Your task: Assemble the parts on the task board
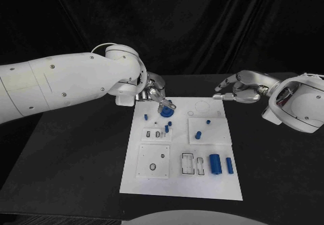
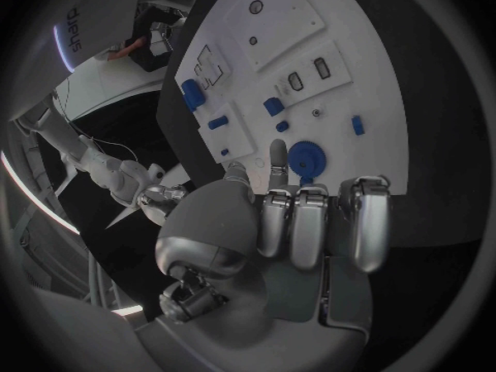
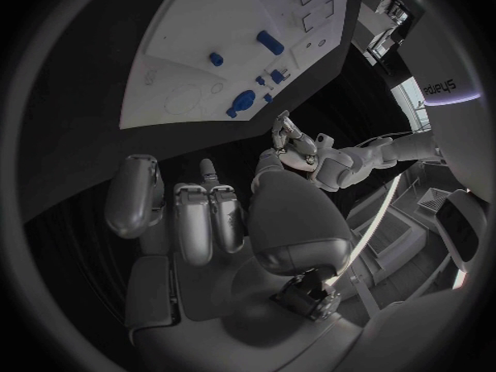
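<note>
Left hand at task board far edge, fingertip hovering above, not gripping, blue gear. Right hand curled shut, holding nothing.

**Around the work area**

A black table carries the setup; its matte surface spreads wide on both sides and toward the near edge. Behind it hangs a black curtain, falling in soft vertical folds across the whole back of the scene. In the left wrist view the same dark tabletop curves along one side. In the right wrist view the table appears as a dark band.
</note>
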